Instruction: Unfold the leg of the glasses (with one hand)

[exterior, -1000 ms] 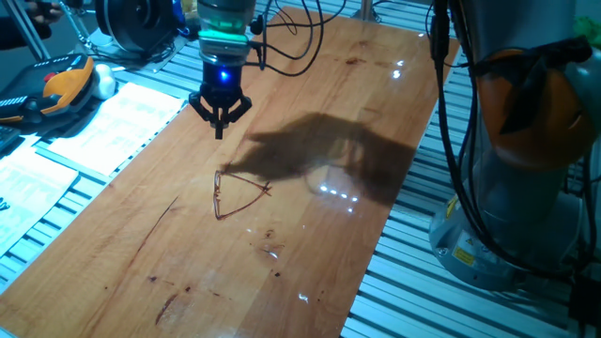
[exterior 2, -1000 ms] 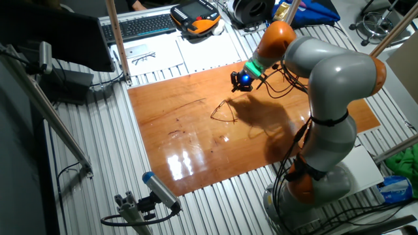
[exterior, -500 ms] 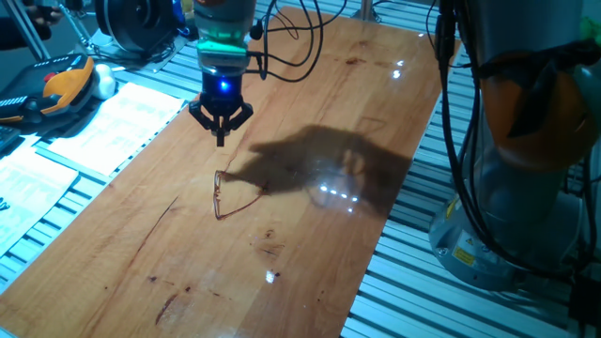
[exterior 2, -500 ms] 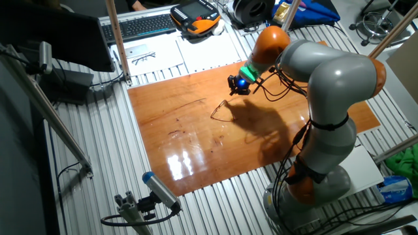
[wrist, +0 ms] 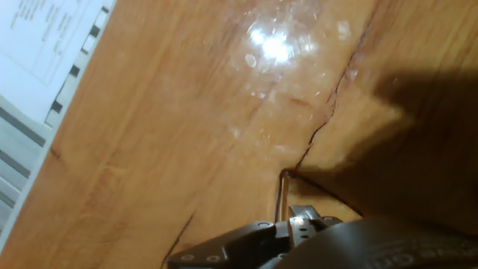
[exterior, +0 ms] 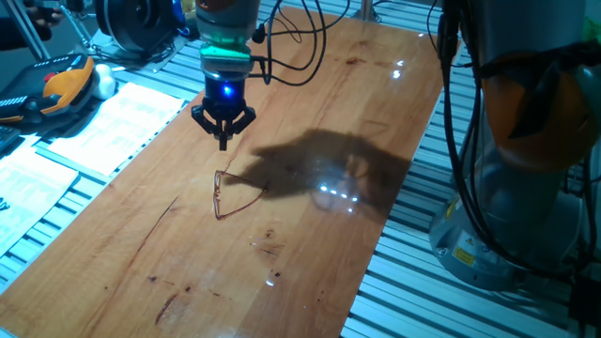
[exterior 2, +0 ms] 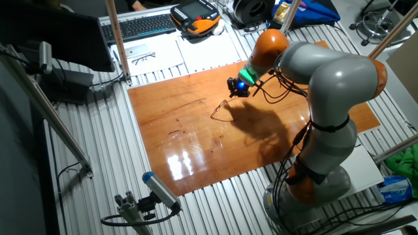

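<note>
The glasses (exterior: 228, 195) lie on the wooden table (exterior: 310, 253), thin reddish-brown wire, one leg angled out to the right. They also show in the other fixed view (exterior 2: 222, 108). My gripper (exterior: 223, 143) hangs above the table just behind the glasses, apart from them, with the blue light on. Its fingertips meet in a point and hold nothing. It also shows in the other fixed view (exterior 2: 233, 89). In the hand view a thin piece of the glasses (wrist: 281, 196) lies on the wood just ahead of the hand's dark body.
White paper sheets (exterior: 103, 127) lie left of the table on the slatted bench. An orange-black device (exterior: 64, 84) sits at the far left. The arm's grey base (exterior: 526, 188) stands right of the table. A keyboard (exterior 2: 140, 26) and spare spectacles (exterior 2: 144, 57) lie beyond the far edge.
My gripper has moved a little nearer to the glasses. The glasses have not moved.
</note>
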You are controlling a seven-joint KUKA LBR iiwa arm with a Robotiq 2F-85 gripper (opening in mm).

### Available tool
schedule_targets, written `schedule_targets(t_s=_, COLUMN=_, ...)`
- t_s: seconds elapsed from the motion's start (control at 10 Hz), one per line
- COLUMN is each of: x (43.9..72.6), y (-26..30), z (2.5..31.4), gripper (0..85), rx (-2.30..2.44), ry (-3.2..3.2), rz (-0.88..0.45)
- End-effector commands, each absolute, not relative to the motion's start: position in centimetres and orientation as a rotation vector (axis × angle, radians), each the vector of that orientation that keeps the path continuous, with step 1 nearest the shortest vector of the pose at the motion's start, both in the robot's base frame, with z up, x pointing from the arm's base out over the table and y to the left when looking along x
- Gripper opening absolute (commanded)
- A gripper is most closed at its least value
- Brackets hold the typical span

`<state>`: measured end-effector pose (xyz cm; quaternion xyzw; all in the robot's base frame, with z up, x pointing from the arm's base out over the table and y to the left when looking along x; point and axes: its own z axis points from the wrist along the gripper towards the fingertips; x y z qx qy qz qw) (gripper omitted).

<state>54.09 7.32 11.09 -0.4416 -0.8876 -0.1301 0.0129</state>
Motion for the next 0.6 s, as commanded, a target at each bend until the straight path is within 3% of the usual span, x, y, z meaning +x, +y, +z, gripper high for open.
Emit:
schedule_targets(t_s=0.0, x=53.8, y=7.5, z=10.8, gripper=0.0, rx=-1.378, ry=-2.774, rz=-0.407)
schedule_targets(t_s=0.5, x=52.8, y=7.9, z=9.2, gripper=0.0, rx=-1.379, ry=-2.811, rz=-0.403)
